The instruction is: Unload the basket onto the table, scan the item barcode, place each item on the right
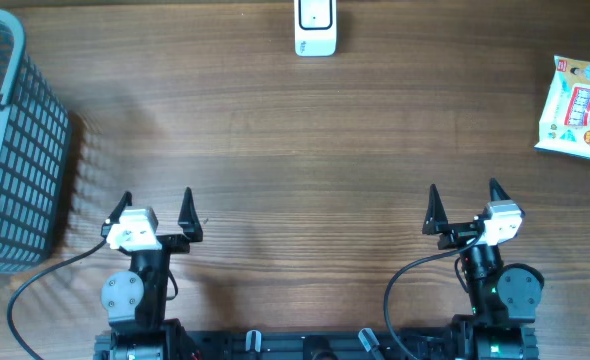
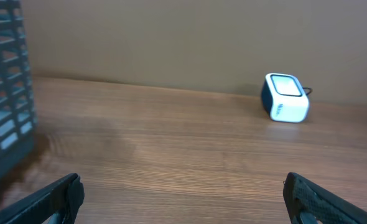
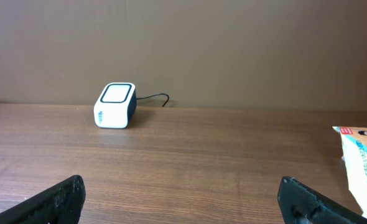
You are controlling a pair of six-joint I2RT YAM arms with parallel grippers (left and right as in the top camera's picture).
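Note:
The item, a white packet with red and blue print (image 1: 578,107), lies flat at the table's far right edge; its corner shows in the right wrist view (image 3: 362,163). A white barcode scanner (image 1: 315,27) stands at the back centre, also seen by the left wrist (image 2: 285,98) and the right wrist (image 3: 116,105). My left gripper (image 1: 156,207) rests near the front left, open and empty over bare wood (image 2: 182,191). At the front right my right gripper (image 1: 464,204) stands open too, nothing between its fingers (image 3: 181,190). Both are well short of the packet and scanner.
A grey mesh basket (image 1: 13,150) takes up the left side of the table, close to my left arm, its wall showing in the left wrist view (image 2: 6,93). The scanner's black cable (image 3: 153,98) runs toward the back wall.

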